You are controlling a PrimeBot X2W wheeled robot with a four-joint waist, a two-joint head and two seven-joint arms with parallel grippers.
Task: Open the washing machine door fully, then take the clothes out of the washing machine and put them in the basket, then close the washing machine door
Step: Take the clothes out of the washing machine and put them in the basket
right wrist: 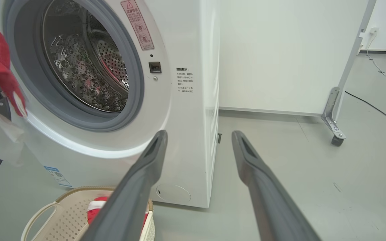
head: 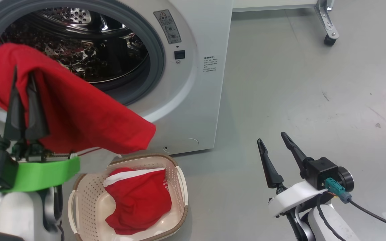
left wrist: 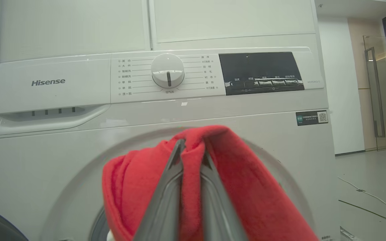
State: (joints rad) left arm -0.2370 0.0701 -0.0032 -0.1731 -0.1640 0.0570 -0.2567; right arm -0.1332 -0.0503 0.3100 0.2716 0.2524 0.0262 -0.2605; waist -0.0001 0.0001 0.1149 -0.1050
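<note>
Hanging from the left hand [head: 23, 72], a red garment [head: 79, 113] is shown in front of the washing machine [head: 196, 100], outside its round opening. The left hand is clenched on the cloth: in the left wrist view its two fingers [left wrist: 166, 201] stand almost together, with a fold of the red garment [left wrist: 246, 187] pinched between them and bunched over the tips. In the head view these fingers point up the picture, toward the steel drum [head: 79, 43]. The garment's long axis runs from the upper left, at the fingertips, down to the lower right. Its free lower corner hangs above the far rim of the basket [head: 179, 187] and is apart from it.

The basket stands on the grey floor [head: 297, 83] just before the machine's lower front, with a white handle at either side. A second red garment [head: 139, 201] lies crumpled inside it, a white band along its upper edge.

The right hand [head: 271, 137] is released and holds nothing. Its fingers are spread wide, hang over bare floor to the right of the basket, and point toward the machine's right front corner in the right wrist view [right wrist: 199, 134].
</note>
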